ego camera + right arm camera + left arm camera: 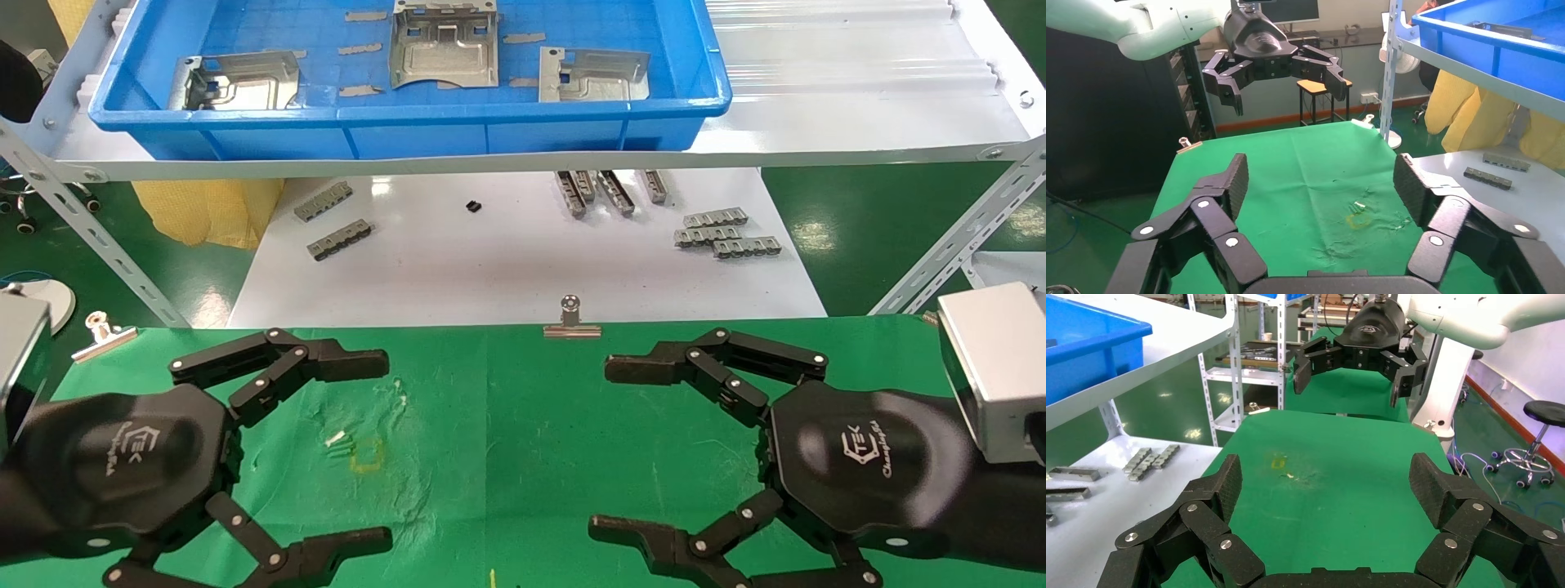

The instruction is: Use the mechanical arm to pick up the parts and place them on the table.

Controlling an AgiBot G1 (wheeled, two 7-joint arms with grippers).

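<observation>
Three silver-grey sheet-metal parts lie in the blue tray on the raised shelf: one at the left (237, 82), one in the middle (445, 45), one at the right (592, 73). The green cloth table (507, 425) lies in front, bare except for small marks. My left gripper (386, 451) hovers over the table's left side, open and empty. My right gripper (601, 447) hovers over the right side, open and empty. The two face each other. Each wrist view shows its own open gripper, left (1327, 478) and right (1321, 174), over the cloth, with the other gripper beyond.
The blue tray (409, 114) sits on a white shelf with slanted metal struts at both sides. Below it, a glossy white board (507, 269) holds several grey toothed bars (723, 233). Binder clips (572, 318) hold the cloth's far edge. A yellow mark (366, 453) shows on the cloth.
</observation>
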